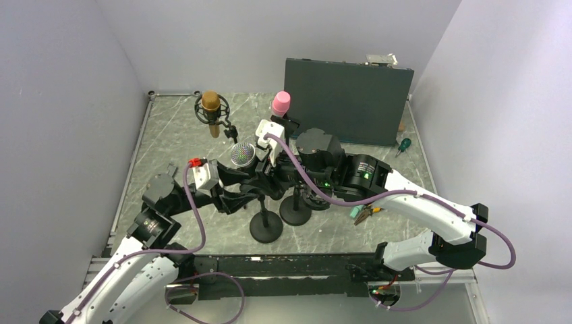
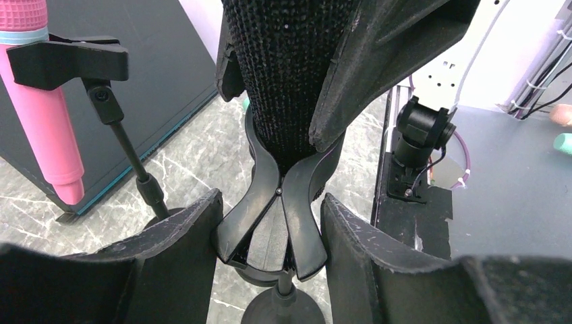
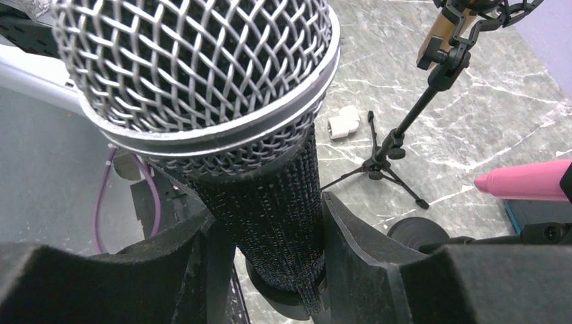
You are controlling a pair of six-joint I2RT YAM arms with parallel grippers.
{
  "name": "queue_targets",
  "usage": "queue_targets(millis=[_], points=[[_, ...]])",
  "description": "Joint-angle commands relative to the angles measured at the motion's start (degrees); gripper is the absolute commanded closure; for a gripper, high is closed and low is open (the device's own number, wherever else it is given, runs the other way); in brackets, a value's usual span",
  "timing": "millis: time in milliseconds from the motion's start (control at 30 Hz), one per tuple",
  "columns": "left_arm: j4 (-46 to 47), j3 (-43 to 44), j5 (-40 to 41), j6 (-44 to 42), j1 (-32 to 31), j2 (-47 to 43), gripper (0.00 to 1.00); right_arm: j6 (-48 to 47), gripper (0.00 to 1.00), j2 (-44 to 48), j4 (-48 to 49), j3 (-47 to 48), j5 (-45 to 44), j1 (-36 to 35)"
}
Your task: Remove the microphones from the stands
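The silver mesh-headed microphone point(image 3: 202, 88) sits in the black spring clip point(image 2: 270, 202) of the round-based stand point(image 1: 266, 229), right claw point(image 3: 270, 229) closed on its body, left claw point(image 2: 270, 229) astride the clip tails (squeezing or not is unclear), so a pull against a tight clip could topple the stand.

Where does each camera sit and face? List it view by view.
Top external: above, behind the bases, looking down at the grey marble table; left arm and right arm show.
Left wrist: low, facing the stand's black spring clip; left gripper closed on it.
Right wrist: facing the black microphone with silver mesh head; right gripper clamps its body.
Shared: both wrist views show the pink microphone.
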State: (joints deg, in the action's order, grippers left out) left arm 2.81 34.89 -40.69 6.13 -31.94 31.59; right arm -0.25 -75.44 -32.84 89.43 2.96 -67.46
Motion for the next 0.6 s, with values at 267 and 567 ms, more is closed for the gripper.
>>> queue_targets(millis=[267,567], points=[[-8.32,-0.18,1.58,-4.20,-0.39,-1.33,1.00,2.44,0.98,0.35,3.30,1.75,1.61,-0.55],[-6.81,-0.42,3.98,-1.32,-0.37,-2.71,0.11,2.18,0.99,0.64,2.91,1.43,2.25,-0.55]])
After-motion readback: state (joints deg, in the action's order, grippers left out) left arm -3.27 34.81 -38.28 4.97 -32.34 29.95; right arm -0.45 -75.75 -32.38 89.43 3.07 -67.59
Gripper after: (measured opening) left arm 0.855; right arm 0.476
